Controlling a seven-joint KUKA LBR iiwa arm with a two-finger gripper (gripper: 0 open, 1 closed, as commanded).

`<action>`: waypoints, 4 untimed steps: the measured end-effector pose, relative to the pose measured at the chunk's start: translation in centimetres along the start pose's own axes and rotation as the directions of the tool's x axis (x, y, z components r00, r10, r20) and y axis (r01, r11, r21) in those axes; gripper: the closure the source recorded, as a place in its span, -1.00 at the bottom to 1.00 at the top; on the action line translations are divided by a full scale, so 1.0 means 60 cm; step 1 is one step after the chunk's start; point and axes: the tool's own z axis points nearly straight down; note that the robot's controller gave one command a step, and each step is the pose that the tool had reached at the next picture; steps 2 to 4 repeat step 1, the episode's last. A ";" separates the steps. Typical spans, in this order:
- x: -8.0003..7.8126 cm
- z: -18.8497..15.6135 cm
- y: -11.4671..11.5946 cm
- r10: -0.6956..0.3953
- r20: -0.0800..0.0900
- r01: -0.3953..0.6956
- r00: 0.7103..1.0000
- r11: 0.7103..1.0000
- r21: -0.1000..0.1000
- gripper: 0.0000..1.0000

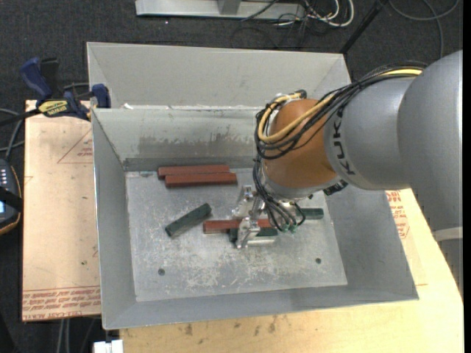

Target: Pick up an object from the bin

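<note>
1. Camera view: locate the tool [246, 228] low over the middle of the bin [221, 274] floor, beneath the arm's orange wrist cover [294, 149].
2. You cannot tell whether the tool is set wide or narrow; the wrist and its cables mask it.
3. Find the thin red-brown bar [218, 226] at the tool's 9 o'clock. Its near end meets the tool; whether it is gripped cannot be read.
4. Further out at 9 o'clock, just beside the bar's far end, note the dark green block [188, 220], lying tilted.
5. At 11 o'clock, two long red-brown blocks [197, 175] lie side by side near the back wall.
6. At 3 o'clock, a green piece [266, 234] lies against the tool. At 2 o'clock, a dark bar [313, 213] shows partly under the wrist.
</note>
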 end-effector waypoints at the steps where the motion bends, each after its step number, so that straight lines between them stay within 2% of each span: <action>1: -0.005 -0.205 -0.004 0.031 -0.013 -0.031 0.999 1.000 0.003 1.00; 4: -0.005 -0.205 -0.004 0.031 -0.013 -0.031 0.999 1.000 0.003 1.00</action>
